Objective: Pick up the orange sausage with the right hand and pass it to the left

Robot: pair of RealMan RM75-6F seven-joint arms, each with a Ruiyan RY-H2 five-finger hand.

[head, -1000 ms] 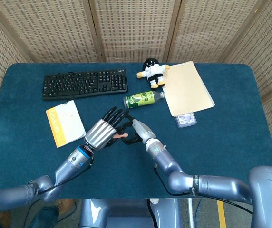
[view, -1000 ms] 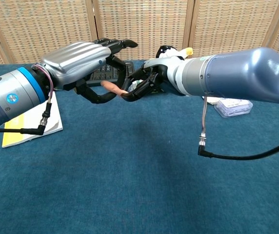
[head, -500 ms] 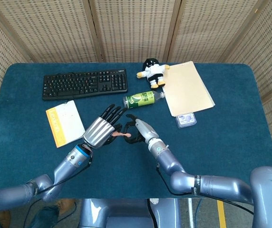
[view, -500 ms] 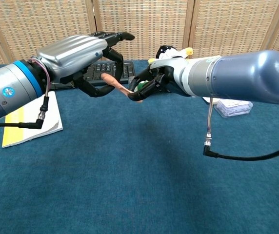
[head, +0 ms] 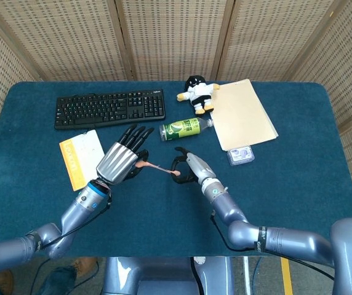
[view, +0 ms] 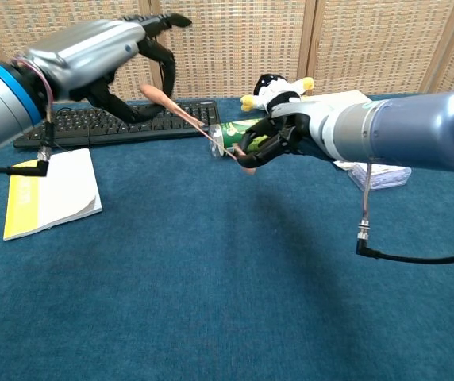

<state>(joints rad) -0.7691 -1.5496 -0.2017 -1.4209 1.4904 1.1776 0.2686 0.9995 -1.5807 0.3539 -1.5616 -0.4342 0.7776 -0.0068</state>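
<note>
Spanning the gap between both hands above the mat, the sausage [view: 191, 119] is pinched at its right end by the right hand [view: 271, 140] and gripped at its left end by the left hand [view: 120, 55]; the right should let go only once the left's grip looks firm.

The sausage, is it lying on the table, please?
No, the sausage hangs above the table, spanning between the left robot hand and the right robot hand.
</note>
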